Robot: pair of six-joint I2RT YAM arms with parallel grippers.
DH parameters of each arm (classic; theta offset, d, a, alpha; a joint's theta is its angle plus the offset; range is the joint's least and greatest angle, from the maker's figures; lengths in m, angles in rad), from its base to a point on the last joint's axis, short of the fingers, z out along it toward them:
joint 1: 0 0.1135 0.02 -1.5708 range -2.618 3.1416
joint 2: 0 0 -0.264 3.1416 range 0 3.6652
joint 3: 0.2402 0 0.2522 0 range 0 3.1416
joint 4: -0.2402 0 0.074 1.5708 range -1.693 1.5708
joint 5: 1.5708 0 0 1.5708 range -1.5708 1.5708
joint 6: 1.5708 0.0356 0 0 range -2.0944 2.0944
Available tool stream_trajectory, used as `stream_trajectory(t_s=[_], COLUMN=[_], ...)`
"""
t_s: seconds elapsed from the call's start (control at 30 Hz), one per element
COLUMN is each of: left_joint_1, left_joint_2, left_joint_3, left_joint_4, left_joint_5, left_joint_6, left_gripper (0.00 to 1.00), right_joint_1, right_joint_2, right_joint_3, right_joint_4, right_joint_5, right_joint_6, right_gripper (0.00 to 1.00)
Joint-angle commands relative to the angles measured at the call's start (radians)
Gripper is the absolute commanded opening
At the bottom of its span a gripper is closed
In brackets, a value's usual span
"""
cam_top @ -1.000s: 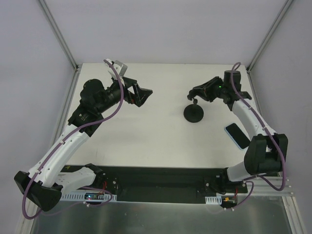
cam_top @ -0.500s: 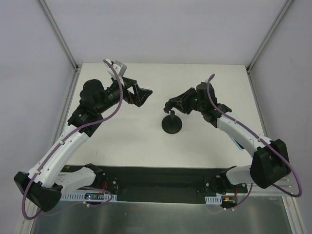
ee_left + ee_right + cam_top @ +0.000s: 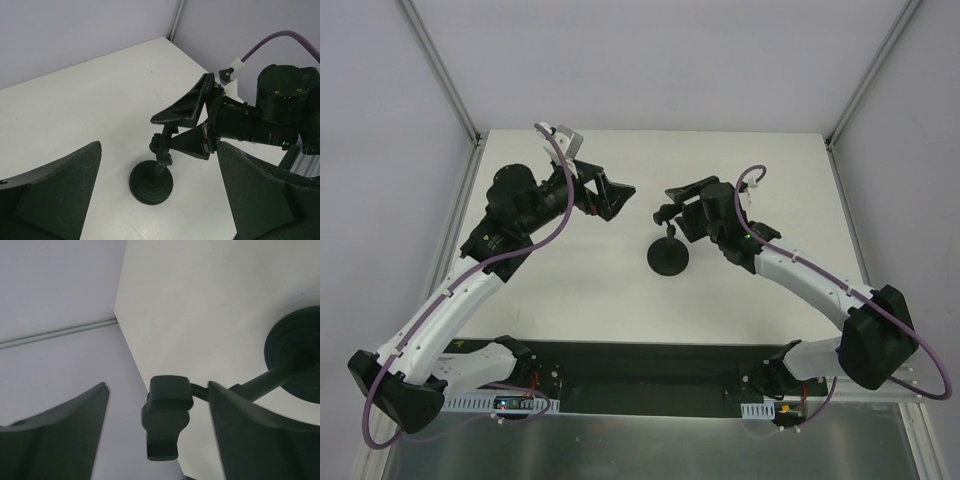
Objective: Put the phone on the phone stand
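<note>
The black phone stand [image 3: 668, 261] stands upright near the middle of the white table [image 3: 570, 285], its disc base [image 3: 151, 186] flat and its clamp head [image 3: 167, 420] on top. My right gripper [image 3: 665, 202] is open, with the head between its fingers [image 3: 252, 432] and a clear gap on one side; the stem runs close by the other finger. My left gripper [image 3: 620, 200] hangs open and empty to the left of the stand, its fingers [image 3: 55, 192] framing it from a distance. The phone is hidden in every view.
The right arm [image 3: 800, 280] stretches across the right half of the table. Grey walls and metal frame posts [image 3: 440, 70] close in the back and sides. The arm bases sit on a black rail [image 3: 640, 375] at the near edge.
My right gripper carried the stand leftward a short way to the middle of the table, then opened and let it go. The left arm barely moved.
</note>
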Motion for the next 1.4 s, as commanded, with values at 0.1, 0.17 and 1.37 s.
stream_trajectory(t_s=[0.1,0.17,1.37], left_joint_1=[-0.042,-0.040,-0.076], left_joint_2=[-0.006,0.003,0.009], left_joint_3=[0.002,0.011,0.017], left_joint_4=[-0.003,-0.011,-0.017], left_joint_5=[-0.090,-0.076,-0.059], left_joint_6=[0.073,0.064,0.067], left_gripper=[0.98,0.98,0.99], right_joint_1=[0.003,0.002,-1.152], right_joint_2=[-0.051,-0.120,-0.167], right_joint_3=[0.046,0.023,-0.311], right_joint_4=[0.007,-0.018,-0.401], right_joint_5=[0.009,0.015,-0.035], right_joint_6=[-0.363,-0.459,-0.869], right_gripper=[0.96,0.96,0.96])
